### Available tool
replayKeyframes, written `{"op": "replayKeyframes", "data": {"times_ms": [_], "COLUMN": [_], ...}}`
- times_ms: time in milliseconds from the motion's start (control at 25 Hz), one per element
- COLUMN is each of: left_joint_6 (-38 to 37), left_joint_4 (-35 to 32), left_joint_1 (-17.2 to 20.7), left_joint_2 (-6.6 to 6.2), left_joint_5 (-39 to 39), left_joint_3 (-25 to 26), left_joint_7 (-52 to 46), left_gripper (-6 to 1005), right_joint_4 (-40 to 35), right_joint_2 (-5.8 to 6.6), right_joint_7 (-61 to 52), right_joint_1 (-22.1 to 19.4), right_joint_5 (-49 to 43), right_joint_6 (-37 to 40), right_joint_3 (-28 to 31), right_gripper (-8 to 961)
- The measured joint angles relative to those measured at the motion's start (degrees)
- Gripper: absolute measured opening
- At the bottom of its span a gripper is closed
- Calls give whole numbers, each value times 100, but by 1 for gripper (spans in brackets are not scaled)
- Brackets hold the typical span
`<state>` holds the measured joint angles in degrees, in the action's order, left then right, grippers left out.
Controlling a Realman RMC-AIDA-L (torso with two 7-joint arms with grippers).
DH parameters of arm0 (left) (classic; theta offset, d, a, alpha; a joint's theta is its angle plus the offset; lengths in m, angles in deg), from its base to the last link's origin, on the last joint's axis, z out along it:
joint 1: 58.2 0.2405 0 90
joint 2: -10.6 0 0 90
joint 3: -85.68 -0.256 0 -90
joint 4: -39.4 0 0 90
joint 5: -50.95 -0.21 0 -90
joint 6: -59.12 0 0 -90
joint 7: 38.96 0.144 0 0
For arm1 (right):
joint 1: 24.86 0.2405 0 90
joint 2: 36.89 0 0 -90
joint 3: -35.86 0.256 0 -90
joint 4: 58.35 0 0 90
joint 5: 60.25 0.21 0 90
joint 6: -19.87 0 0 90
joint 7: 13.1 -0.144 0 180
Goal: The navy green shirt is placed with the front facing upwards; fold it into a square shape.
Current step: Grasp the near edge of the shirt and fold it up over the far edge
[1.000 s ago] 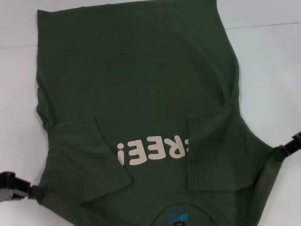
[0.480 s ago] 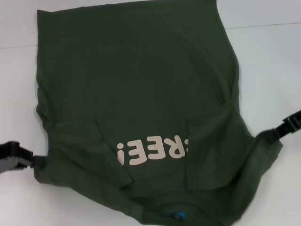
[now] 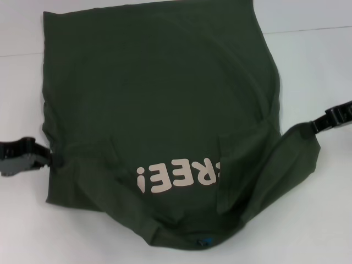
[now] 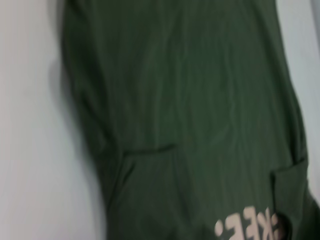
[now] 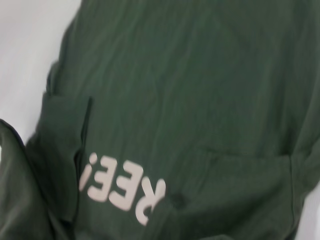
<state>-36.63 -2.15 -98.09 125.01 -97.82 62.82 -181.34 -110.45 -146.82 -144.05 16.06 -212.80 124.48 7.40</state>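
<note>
The navy green shirt (image 3: 159, 93) lies on the white table, sleeves folded in over the chest, cream lettering (image 3: 179, 175) showing upside down. Its near, collar end is lifted and curling toward the far hem, with a bit of blue label (image 3: 206, 240) at the fold. My left gripper (image 3: 45, 159) is shut on the shirt's left near corner. At the right near corner, my right gripper (image 3: 311, 129) is shut on the cloth and holds it raised. The left wrist view shows the shirt (image 4: 190, 115) from above; the right wrist view shows the shirt (image 5: 200, 100) with its lettering (image 5: 122, 187).
White table (image 3: 319, 71) surrounds the shirt on the left, right and near sides. A faint seam line (image 3: 313, 28) runs across the table at the far right. No other objects are in view.
Both grippers have risen and moved away from me, pulling the collar end up and over. The label has slid toward the fold and the near edge now curls.
</note>
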Motion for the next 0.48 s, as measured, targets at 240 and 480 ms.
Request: {"op": "replayKeyframes", "data": {"times_ms": [240, 480], "left_joint_6": [218, 599], "left_joint_4": [21, 113], "left_joint_1": [-27, -8], "left_joint_2": [-12, -36], "left_joint_5": [489, 1112], "left_joint_3": [5, 3], "left_joint_7": [-8, 10], "left_gripper": [4, 4], "right_joint_4": [5, 14], "right_joint_2": [9, 7], "right_joint_7": [-66, -153], "right_joint_1": [-22, -44], "right_joint_5": [158, 460], "right_joint_6": [-169, -501], "right_joint_3": [206, 300], "right_gripper": [36, 36]}}
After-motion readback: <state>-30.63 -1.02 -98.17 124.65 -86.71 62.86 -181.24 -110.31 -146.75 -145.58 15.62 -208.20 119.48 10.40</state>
